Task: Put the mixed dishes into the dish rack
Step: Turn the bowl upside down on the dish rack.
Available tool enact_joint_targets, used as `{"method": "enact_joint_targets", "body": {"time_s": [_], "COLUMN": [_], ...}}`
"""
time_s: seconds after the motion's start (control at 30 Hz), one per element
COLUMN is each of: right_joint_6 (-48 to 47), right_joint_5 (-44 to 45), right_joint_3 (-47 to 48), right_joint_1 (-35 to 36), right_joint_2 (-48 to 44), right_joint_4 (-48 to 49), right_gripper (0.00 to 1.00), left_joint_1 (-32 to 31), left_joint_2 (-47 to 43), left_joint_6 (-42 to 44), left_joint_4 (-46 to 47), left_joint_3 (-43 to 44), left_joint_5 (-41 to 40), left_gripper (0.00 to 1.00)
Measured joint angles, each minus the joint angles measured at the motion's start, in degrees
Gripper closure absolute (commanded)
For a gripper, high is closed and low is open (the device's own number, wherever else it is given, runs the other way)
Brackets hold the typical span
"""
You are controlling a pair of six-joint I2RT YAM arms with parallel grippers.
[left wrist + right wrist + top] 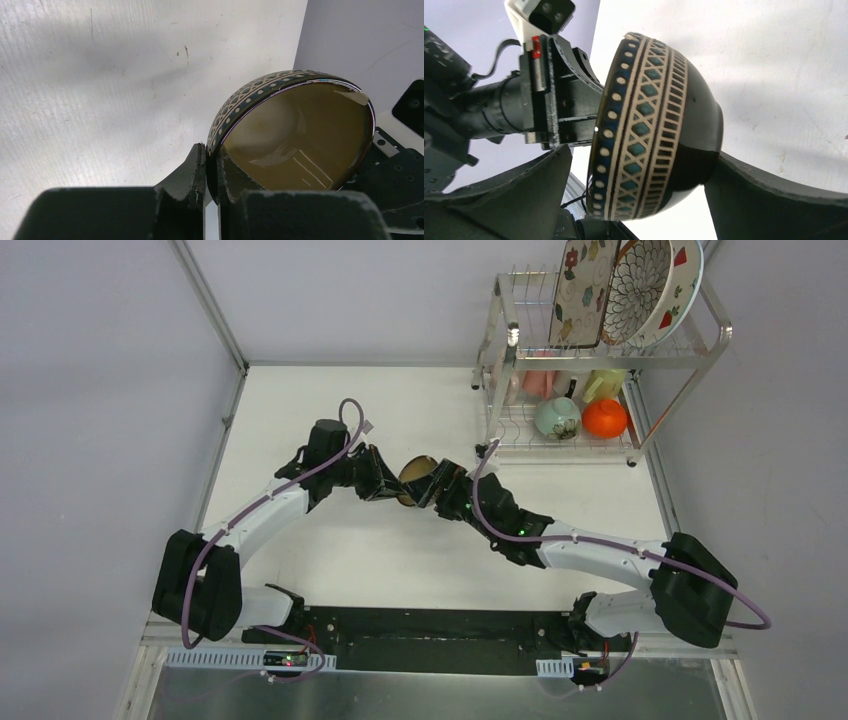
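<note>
The dark brown bowl [418,478], with a cream and teal lattice band, hangs on its side above the table's middle, between my two grippers. My left gripper [397,487] is shut on the bowl's rim, one finger inside and one outside, as the left wrist view shows (gripper [212,152], bowl [300,135]). My right gripper [438,487] is open, its fingers straddling the bowl [659,125] from rim to foot; the right gripper [641,155] has a gap at the rim side. The dish rack [610,352] stands at the far right.
The rack's upper shelf holds the floral rectangular plate [583,280], brown-petal round plate [635,285] and strawberry white plate [682,290]. Its lower shelf holds the pale green bowl [557,418], red-orange bowl [604,418], pink cup [540,382] and yellow cup [603,386].
</note>
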Motion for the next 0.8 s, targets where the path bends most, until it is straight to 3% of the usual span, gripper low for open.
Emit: {"method": "enact_joint_targets", "body": {"time_s": [0.53,0.8], "right_joint_6": [-0.98,-1.14], "right_joint_5": [4.39,4.79], "right_joint_3": [-1.86,-1.90], "right_joint_1": [-0.04,-0.44], "right_joint_2": [-3.34,-2.43], "right_joint_4": [-2.05,-1.66], "right_gripper": [0.48,0.53], "left_joint_1": [0.00,0.02], "left_joint_2": [1.27,2.84], "left_joint_6": [-2.78,-2.78], "left_joint_4": [2.86,4.42], "left_joint_3": [-1.51,-1.99], "left_joint_5": [0.81,1.07], "left_gripper": [1.00,0.94]}}
